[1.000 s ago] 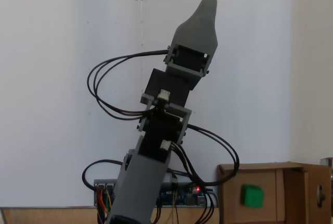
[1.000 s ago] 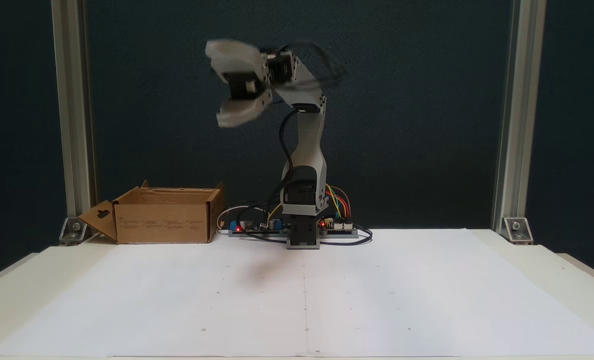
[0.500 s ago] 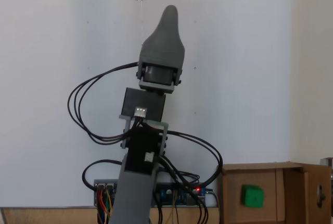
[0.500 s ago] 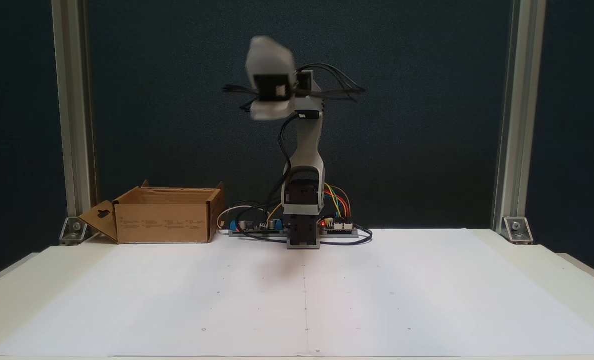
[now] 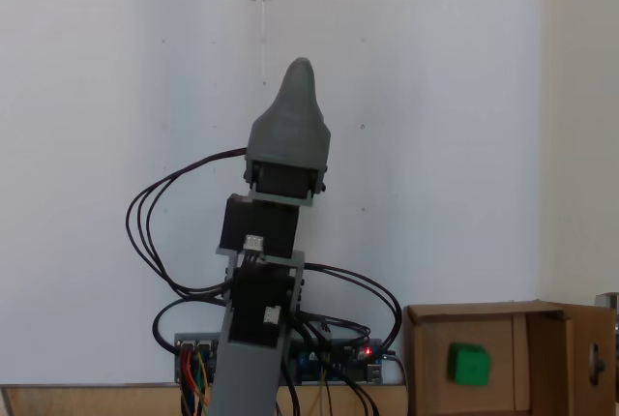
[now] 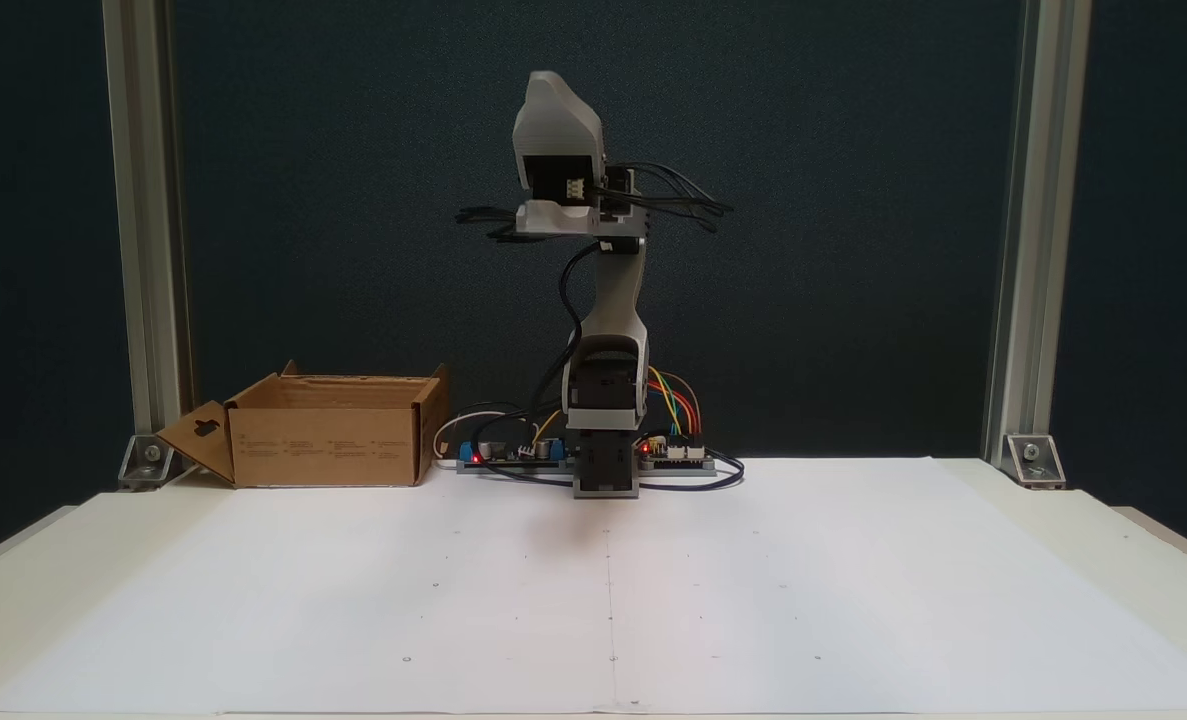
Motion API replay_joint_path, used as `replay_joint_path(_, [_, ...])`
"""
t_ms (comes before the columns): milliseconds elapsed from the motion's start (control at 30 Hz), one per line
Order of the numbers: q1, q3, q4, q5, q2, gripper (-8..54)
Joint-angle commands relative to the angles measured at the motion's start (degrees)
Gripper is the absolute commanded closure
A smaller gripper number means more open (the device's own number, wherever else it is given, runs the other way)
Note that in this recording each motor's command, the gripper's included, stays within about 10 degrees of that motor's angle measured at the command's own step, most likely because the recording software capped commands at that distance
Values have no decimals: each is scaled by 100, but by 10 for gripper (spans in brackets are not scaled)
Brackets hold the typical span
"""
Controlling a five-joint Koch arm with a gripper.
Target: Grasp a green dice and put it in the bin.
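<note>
The green dice lies inside the bin, a brown cardboard box at the lower right of a fixed view looking down. In the front fixed view the bin stands at the back left of the table, and its walls hide the dice. My gripper is held high above the middle of the white sheet, well away from the bin, holding nothing. Its jaws lie one over the other, so a single tip shows. From the front the gripper points toward the camera.
The arm's base stands at the back centre, with circuit boards and coloured wires on both sides. Black cables loop off the arm. Aluminium posts stand at the back corners. White paper covers the table.
The arm has swung away from the bin's side to the table's middle and drawn back toward its base. The jaws were visibly open one second ago. The dice has stayed in the bin.
</note>
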Motion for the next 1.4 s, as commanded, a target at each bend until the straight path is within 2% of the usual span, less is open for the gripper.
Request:
replay_joint_path(0, [18,-141,-633,-316,255,19])
replay_joint_path(333, [18,536,-703,-316,712,18])
replay_joint_path(833, [53,1811,-2153,-360,747,21])
replay_joint_path(1200, [44,3727,-3329,-316,729,12])
replay_joint_path(1367, [26,4052,-3777,-325,712,10])
